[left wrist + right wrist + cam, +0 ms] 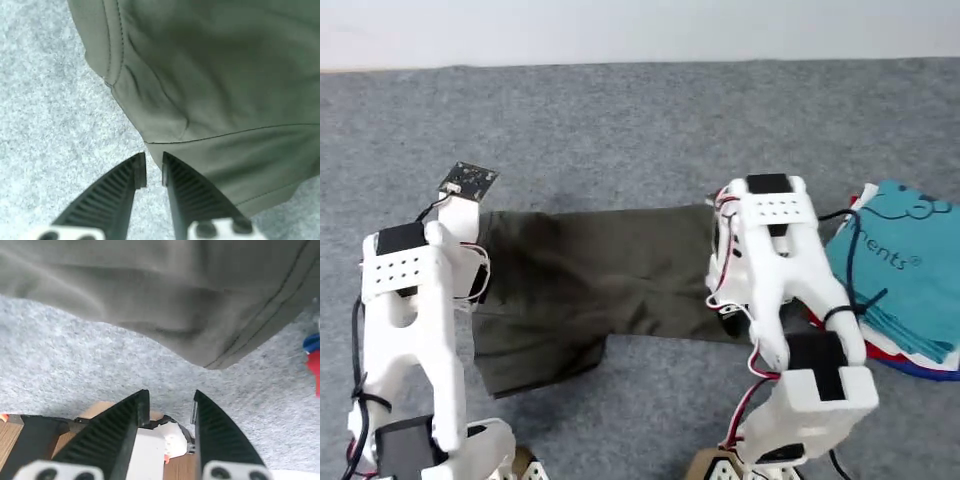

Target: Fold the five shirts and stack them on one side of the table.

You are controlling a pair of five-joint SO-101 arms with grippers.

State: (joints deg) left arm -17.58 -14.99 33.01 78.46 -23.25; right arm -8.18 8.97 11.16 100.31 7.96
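- The job looks well advanced, though not finished: a stack of folded shirts [905, 275] sits at the right side of the table [620, 110], and one olive shirt [600, 280] lies only partly folded in the middle.
- The olive shirt is doubled over lengthwise on the grey covering between the two arms, with a sleeve [535, 360] reaching toward the near edge. I judge that it still has to be folded further and then carried onto the stack.
- Shirts: one olive shirt loose. The stack has a teal shirt [910, 240] on top, with white, red and dark blue edges showing beneath it. That would suit four folded shirts and five in all, but the lower layers are too hidden to count surely.
- Arms: two, the left arm [415, 300] at the shirt's left end and the right arm [780, 270] over its right end, just beside the stack.
- The left gripper [154, 167] is barely parted, a thin slit between the jaws, and holds nothing. It hangs over bare covering just beside the olive shirt's hem [225, 135].
- The right gripper [170, 402] is moderately open and empty. It is apart from the cloth, with the shirt's hem [215, 357] lying beyond its tips.
- A red edge [315, 365] of the stack shows near that hem.
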